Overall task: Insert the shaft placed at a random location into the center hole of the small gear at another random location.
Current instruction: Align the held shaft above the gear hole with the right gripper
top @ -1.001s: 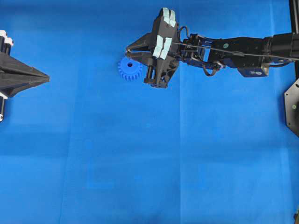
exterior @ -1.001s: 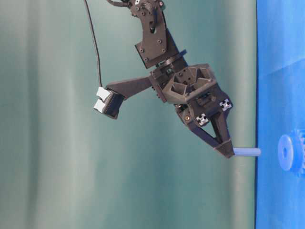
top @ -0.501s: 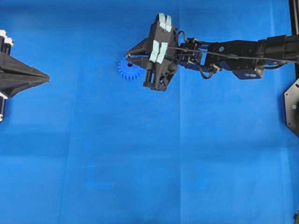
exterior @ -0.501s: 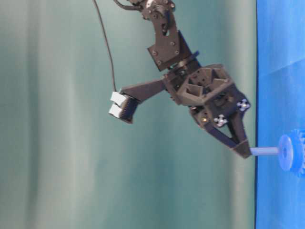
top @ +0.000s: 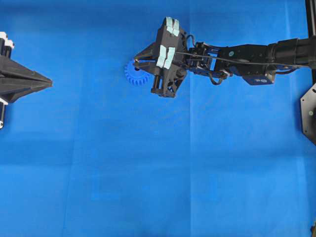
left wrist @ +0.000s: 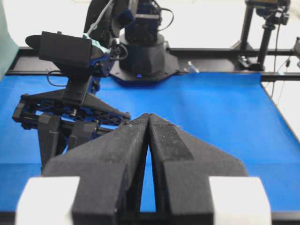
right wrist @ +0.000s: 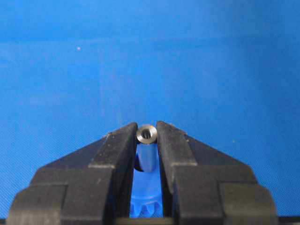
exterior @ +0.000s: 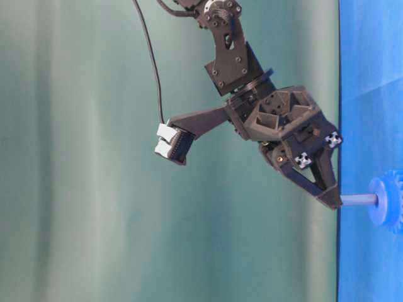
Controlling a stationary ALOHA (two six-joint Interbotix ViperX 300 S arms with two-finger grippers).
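The small gear (top: 134, 74) lies flat on the counter (top: 148, 173), toward its far side and just left of centre in the overhead view. The right gripper (top: 140, 63) hangs directly over it, with the shaft (exterior: 359, 200) between its fingertips, the shaft's lower end at the gear's hub. The left gripper (top: 49, 82) sits well apart at the left edge.

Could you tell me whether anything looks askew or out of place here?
Yes, the shaft's lower end is beside the gear's hole. The right gripper holds the shaft straight, its tip at the gear's hub. The gear lies flat on the blue mat. The left gripper sits shut, well away.
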